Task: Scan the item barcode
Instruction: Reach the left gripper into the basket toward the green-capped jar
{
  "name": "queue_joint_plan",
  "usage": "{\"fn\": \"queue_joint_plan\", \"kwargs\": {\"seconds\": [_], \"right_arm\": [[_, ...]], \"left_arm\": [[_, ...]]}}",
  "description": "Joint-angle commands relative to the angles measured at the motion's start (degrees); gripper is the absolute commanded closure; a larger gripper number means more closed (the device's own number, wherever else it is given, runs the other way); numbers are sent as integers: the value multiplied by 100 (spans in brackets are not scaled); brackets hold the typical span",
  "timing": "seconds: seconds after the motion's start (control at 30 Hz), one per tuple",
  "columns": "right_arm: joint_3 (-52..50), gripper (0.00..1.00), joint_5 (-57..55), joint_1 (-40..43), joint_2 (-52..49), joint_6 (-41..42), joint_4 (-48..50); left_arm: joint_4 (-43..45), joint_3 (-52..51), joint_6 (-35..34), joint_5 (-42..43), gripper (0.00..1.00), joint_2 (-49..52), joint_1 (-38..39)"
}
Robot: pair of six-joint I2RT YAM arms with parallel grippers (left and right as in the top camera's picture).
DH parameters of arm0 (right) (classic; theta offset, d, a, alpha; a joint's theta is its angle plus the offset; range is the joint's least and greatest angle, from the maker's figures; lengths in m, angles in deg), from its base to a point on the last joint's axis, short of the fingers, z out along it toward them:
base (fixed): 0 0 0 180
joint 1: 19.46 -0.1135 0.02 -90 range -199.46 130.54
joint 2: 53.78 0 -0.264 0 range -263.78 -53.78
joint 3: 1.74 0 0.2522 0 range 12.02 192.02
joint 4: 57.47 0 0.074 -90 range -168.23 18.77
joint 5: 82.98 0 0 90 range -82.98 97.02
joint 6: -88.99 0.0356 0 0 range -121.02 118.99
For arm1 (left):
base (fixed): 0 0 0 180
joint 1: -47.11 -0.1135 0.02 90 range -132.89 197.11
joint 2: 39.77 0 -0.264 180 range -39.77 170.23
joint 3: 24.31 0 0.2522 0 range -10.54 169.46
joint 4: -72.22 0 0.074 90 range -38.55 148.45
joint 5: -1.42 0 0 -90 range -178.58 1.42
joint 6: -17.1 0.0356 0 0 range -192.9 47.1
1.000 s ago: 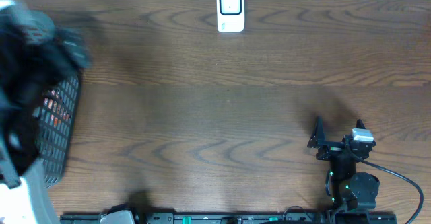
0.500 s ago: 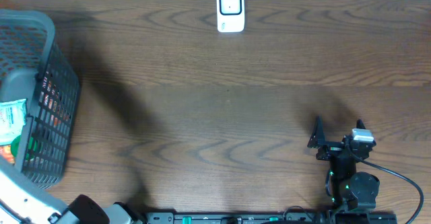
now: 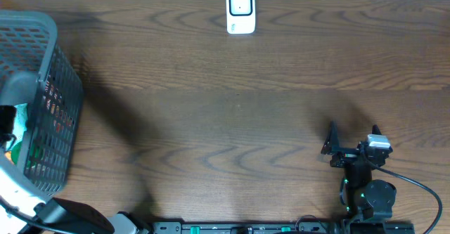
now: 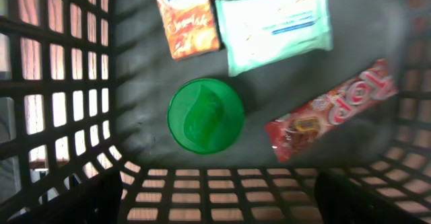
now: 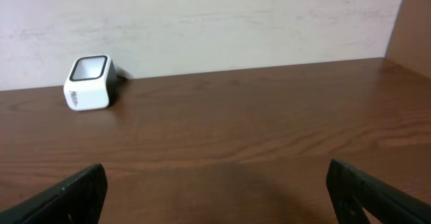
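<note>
The left gripper (image 4: 219, 198) hangs over a grey mesh basket (image 4: 64, 96), jaws spread wide and holding nothing. Only its two dark, blurred fingertips (image 4: 74, 200) show, at the bottom corners of the left wrist view.

Below it, four items lie flat and apart on the basket floor:
- **Green round tub (image 4: 205, 116):** it sits nearest the gripper, seen from above. Whether it is a lid or a cup is hard to tell.
- **Red wrapper (image 4: 333, 109):** it lies to the tub's right, with its long axis slanting from lower left to upper right. Large white letters read "Top", and its far end is just short of the basket wall.
- **Orange carton (image 4: 188, 19):** it lies at the top, long axis nearly up and down. It has a blue logo on a white patch that is too blurred to read.
- **Pale green wipes pack (image 4: 276, 25):** it lies beside the carton, long axis running left to right and slightly tilted. Its print is unreadable.

No barcode shows on any of the four. From overhead the basket sits at the table's (image 3: 211, 107) left edge, half cut off, with the left arm hiding the lower left part of its inside.

The right gripper (image 5: 217, 177) hovers near the table's front right, jaws fully apart and empty. It faces the white scanner (image 5: 88, 83) across the table. The scanner stands at the table's far edge against the pale wall (image 5: 236, 15), with its dark-rimmed window tilted upward. Grey lettering on its side is too small to read.
</note>
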Motion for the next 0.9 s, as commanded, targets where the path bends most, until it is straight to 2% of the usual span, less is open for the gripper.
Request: {"fn": "queue_joint_plan", "kwargs": {"seconds": [0.0,0.13,0.4,0.87], "right_arm": [[-13,1,7,-37,31,-72,-15],[-13,1,7,-37,31,-72,-15],[-13,1,7,-37,31,-72,-15],[-13,1,7,-37,31,-72,-15]], "left_arm": [[273,-472,-72,-192,8,-28,-20],[597,-883,-72,-378,2,-28,-20],[1108,-1272,-48,-492,2,52,-20],[1434,-1272,55,-431,2,1539,-17]]}}
